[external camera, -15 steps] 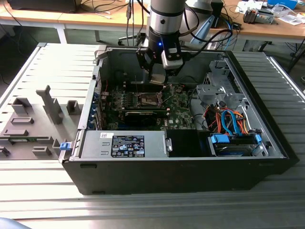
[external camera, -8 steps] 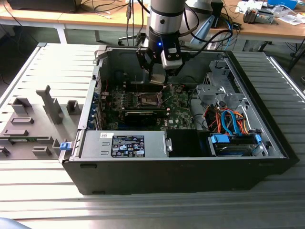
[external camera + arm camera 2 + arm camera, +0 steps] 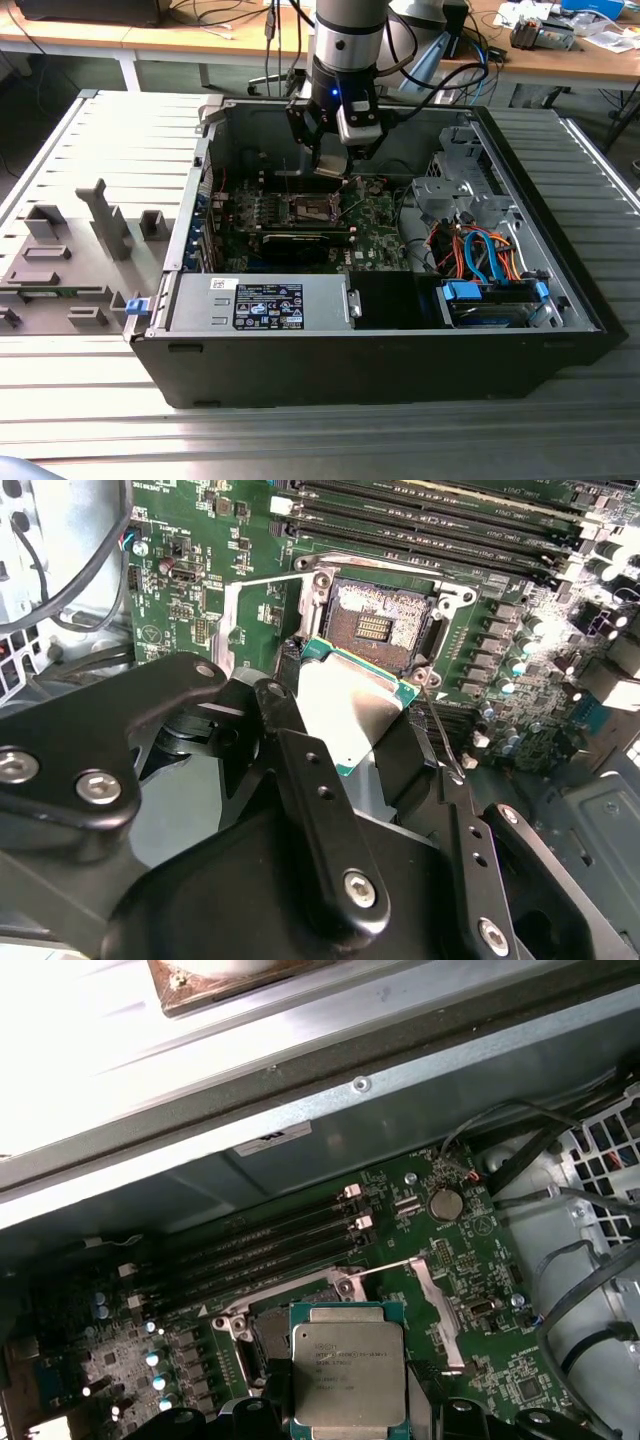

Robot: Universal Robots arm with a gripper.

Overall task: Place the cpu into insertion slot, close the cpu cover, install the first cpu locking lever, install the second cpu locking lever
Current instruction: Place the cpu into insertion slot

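The arm (image 3: pixel 350 40) hangs vertical, wrist down, jaws clamped in a grip.

You are looking down from high and well back in the exterior view, facing the whole open computer case (image 3: pixel 380 350). Both wrist views are hovering close over the green board (image 3: pixel 480 1260), sharing the cpu (image 3: pixel 350 715) (image 3: pixel 349 1365); the second wrist view is peering past the fingers (image 3: pixel 310 810) at the insertion slot (image 3: pixel 380 625).

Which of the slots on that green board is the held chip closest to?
The square insertion slot, dark-centred with a silver rim; the cpu hangs right beside it. The long black slots lie farther off.
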